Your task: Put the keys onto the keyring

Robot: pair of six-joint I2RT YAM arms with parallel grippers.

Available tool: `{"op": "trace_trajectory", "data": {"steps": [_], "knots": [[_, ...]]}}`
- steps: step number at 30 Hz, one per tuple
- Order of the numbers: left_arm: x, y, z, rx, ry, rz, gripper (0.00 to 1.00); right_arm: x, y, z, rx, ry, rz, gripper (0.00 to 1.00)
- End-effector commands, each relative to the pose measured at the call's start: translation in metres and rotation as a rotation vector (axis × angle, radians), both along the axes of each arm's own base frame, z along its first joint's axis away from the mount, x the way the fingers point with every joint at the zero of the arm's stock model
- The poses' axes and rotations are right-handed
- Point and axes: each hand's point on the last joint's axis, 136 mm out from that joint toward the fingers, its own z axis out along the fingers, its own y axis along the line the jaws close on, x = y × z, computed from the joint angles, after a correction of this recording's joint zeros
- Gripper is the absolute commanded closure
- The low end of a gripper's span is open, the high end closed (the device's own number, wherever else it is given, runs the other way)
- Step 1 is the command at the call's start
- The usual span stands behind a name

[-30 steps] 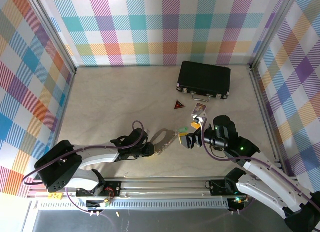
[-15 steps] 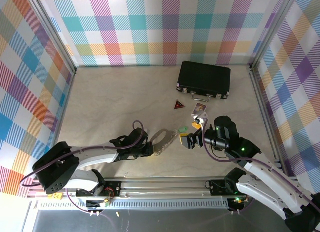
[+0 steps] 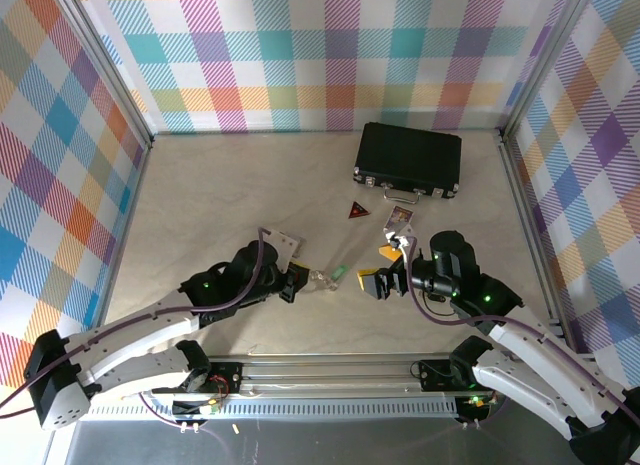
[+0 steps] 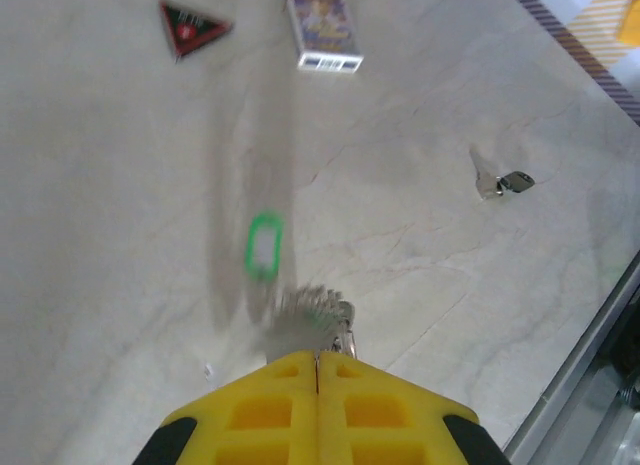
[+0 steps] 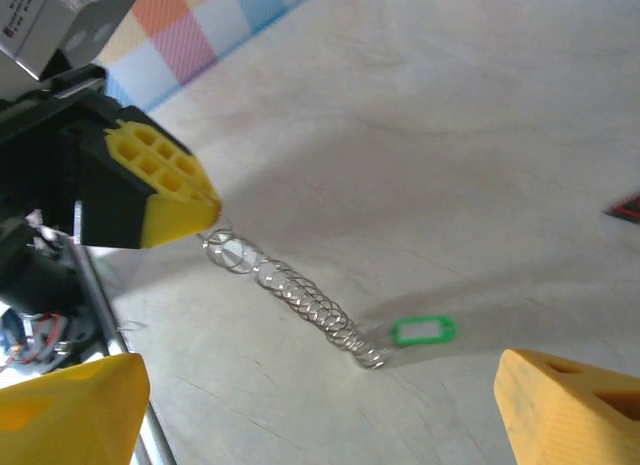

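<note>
Silvery keyring (image 5: pixel 290 295): a drawn-out coil of fine wire loops. One end is pinched between the yellow pads of the left gripper (image 5: pixel 203 207), which are pressed together. From there it slants toward 4 o'clock, down to the pale marbled table (image 5: pixel 480 135). The right wrist view resolves those loops. The top view gives a pale streak (image 3: pixel 320 280) at 3 o'clock of the left gripper (image 3: pixel 297 282).

Green key (image 5: pixel 422 331): hollow rectangular plastic head, just beside the coil's free end. Cannot tell whether it is threaded on.

Left wrist view: the keyring (image 4: pixel 312 311) is blurred. The black key (image 4: pixel 498 177) lies flat at 2 o'clock of it, well apart, with a metal blade and a dark head. A dark red triangle (image 4: pixel 190 23) and a printed card (image 4: pixel 322 17) sit toward 12 o'clock.

Right gripper (image 3: pixel 379 266): jaws wide apart and empty, at 3 o'clock of the green key (image 3: pixel 341 273). The black case (image 3: pixel 408 160) is at 12 o'clock.
</note>
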Motion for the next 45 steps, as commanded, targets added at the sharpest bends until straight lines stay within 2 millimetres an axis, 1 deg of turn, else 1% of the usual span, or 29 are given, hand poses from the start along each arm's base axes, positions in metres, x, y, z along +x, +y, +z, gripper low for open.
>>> {"op": "trace_trajectory", "data": {"steps": [1,3,5,7,11,13,15,17,21,24,28,36,38,41,45], "knots": [[-0.006,-0.009,0.044,-0.015,-0.23,-0.132,1.0,-0.018,0.015,0.054,0.147,-0.111,0.145,0.13],[-0.011,-0.012,0.066,-0.083,-0.32,-0.173,1.0,-0.028,0.019,0.067,0.198,-0.136,0.206,0.14],[-0.022,-0.017,0.088,-0.166,-0.402,-0.235,1.0,-0.036,0.02,0.081,0.237,-0.161,0.243,0.17],[-0.031,-0.019,0.105,-0.229,-0.467,-0.285,1.0,-0.038,0.021,0.089,0.249,-0.178,0.254,0.23],[-0.037,-0.018,0.124,-0.278,-0.548,-0.312,1.0,-0.037,0.021,0.105,0.26,-0.21,0.256,0.35],[-0.041,-0.02,0.134,-0.297,-0.574,-0.335,1.0,-0.035,0.021,0.11,0.259,-0.225,0.253,0.38],[-0.045,-0.022,0.143,-0.318,-0.597,-0.36,1.0,-0.031,0.022,0.111,0.259,-0.235,0.244,0.44],[-0.049,-0.023,0.153,-0.348,-0.626,-0.381,1.0,-0.026,0.024,0.111,0.257,-0.234,0.232,0.52],[-0.054,-0.024,0.169,-0.389,-0.673,-0.403,1.0,-0.016,0.029,0.106,0.254,-0.226,0.216,0.61],[-0.054,-0.026,0.172,-0.39,-0.684,-0.406,1.0,-0.013,0.036,0.102,0.251,-0.215,0.235,0.68],[-0.054,-0.029,0.172,-0.394,-0.679,-0.419,1.0,-0.012,0.046,0.095,0.251,-0.19,0.273,0.71],[-0.05,-0.03,0.17,-0.407,-0.68,-0.398,1.0,-0.033,0.071,0.088,0.242,-0.182,0.387,0.73],[-0.048,-0.032,0.168,-0.396,-0.676,-0.396,1.0,-0.043,0.077,0.089,0.235,-0.194,0.432,0.73],[-0.045,-0.034,0.165,-0.379,-0.673,-0.393,1.0,-0.052,0.082,0.089,0.217,-0.21,0.459,0.72],[-0.045,-0.035,0.164,-0.376,-0.675,-0.399,1.0,-0.052,0.082,0.09,0.219,-0.222,0.451,0.7]]}}
